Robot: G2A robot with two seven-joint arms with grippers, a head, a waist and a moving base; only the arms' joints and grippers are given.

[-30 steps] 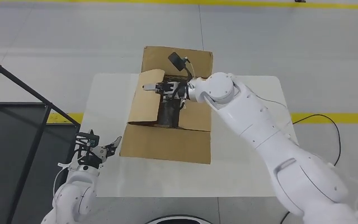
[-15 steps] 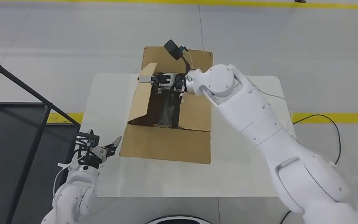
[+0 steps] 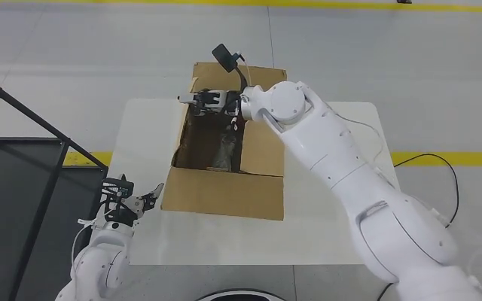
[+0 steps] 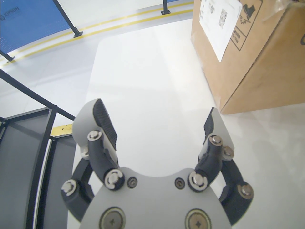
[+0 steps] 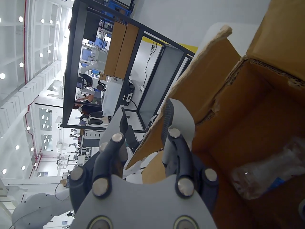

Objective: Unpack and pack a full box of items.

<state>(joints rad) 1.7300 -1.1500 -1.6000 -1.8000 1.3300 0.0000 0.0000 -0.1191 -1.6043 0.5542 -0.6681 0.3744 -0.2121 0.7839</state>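
Right gripper (image 3: 192, 100) pushing a box flap; left gripper (image 4: 157, 117) spread wide and empty.

The left gripper (image 3: 141, 192) hangs over the near-left corner of the white surface (image 3: 331, 226), beside the box's near-left corner; the brown cardboard box (image 3: 226, 192) stands mid-surface, reaching the far edge, its top open; a clear plastic bag (image 5: 262, 175) lies inside on its floor; at the box's far-left corner the right gripper (image 5: 146, 117) pushes the upright side flap (image 5: 202, 72) outward, its fingers apart.
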